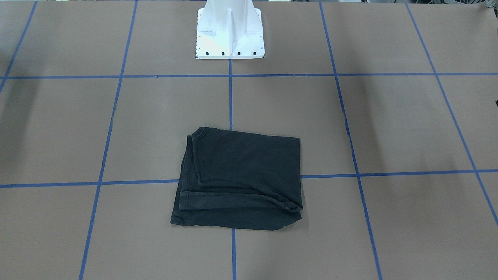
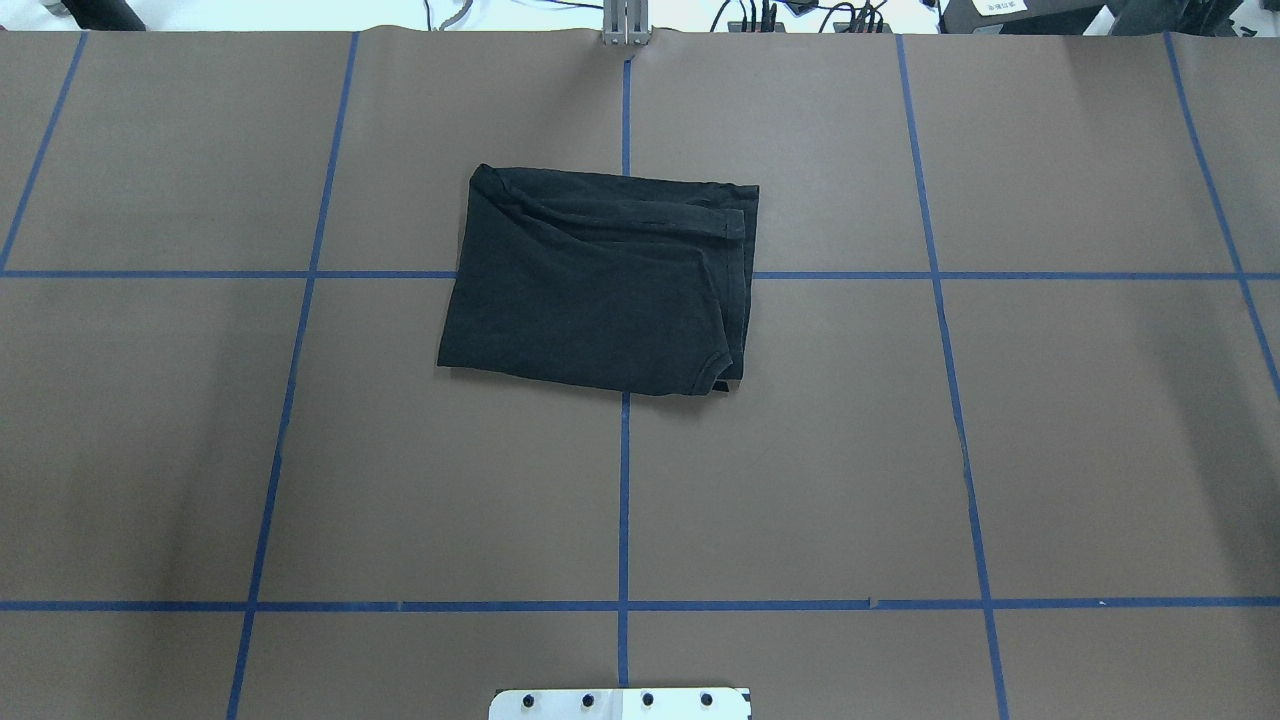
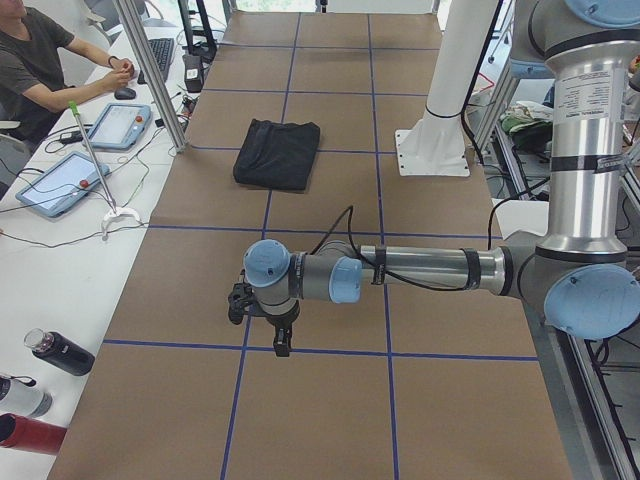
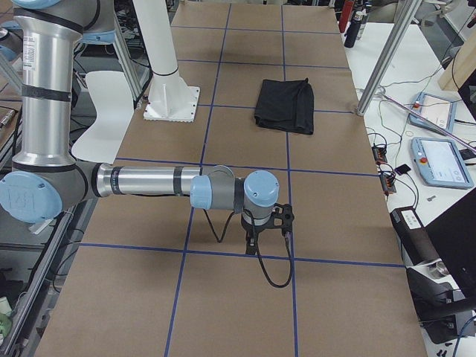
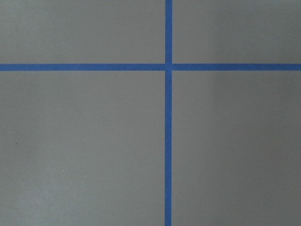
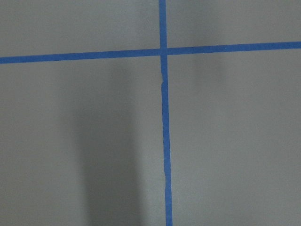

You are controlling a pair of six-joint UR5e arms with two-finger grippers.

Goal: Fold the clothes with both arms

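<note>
The black T-shirt (image 1: 239, 179) lies folded into a rough rectangle on the brown table, plain side up, no logo showing. It also shows in the overhead view (image 2: 600, 285) and in both side views (image 3: 278, 152) (image 4: 284, 105). No arm is in the overhead or front-facing views. My left gripper (image 3: 262, 320) hangs over the table far from the shirt, near the left end. My right gripper (image 4: 264, 227) hangs over the table near the right end. I cannot tell whether either is open or shut. Both wrist views show only bare table with blue tape lines.
The white pedestal base (image 1: 230, 35) stands behind the shirt. Blue tape lines (image 2: 624, 500) grid the table. An operator (image 3: 30, 60), tablets (image 3: 60, 180) and bottles (image 3: 60, 352) are along the far side; a metal post (image 3: 150, 70) stands at that edge.
</note>
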